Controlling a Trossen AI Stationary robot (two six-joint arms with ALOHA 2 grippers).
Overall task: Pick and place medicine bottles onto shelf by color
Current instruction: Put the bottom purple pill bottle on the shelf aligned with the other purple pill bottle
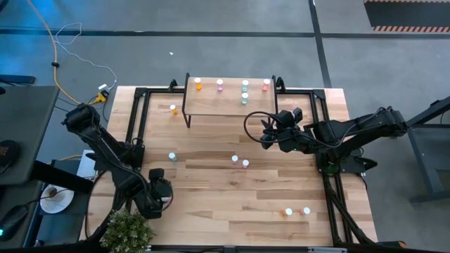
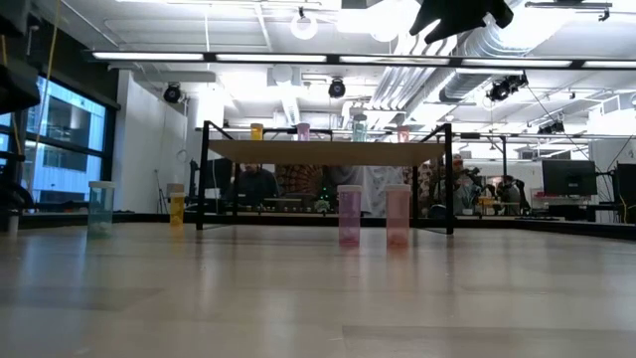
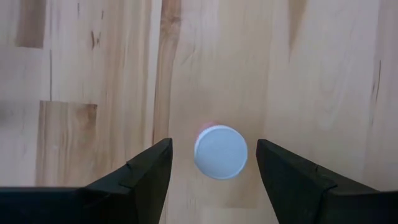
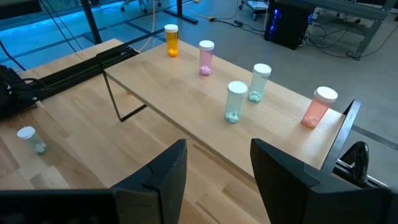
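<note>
Our left gripper [image 3: 214, 171] hung open over a bottle [image 3: 220, 152], whose cap hid its body. Our right gripper [image 4: 217, 165] stood open, empty, near the shelf [image 4: 186, 102].

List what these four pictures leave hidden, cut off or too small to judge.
- Left wrist view: the bottle shows only its white cap from above; body colour hidden.
- Low view: the right arm is cut by the top edge.
- High view: a plant covers that table corner.

I see the tabletop [image 1: 232, 193] carrying the shelf [image 1: 225, 102] and seven loose bottles [image 1: 240, 161]; five bottles [image 4: 237, 101] stand on the shelf.
</note>
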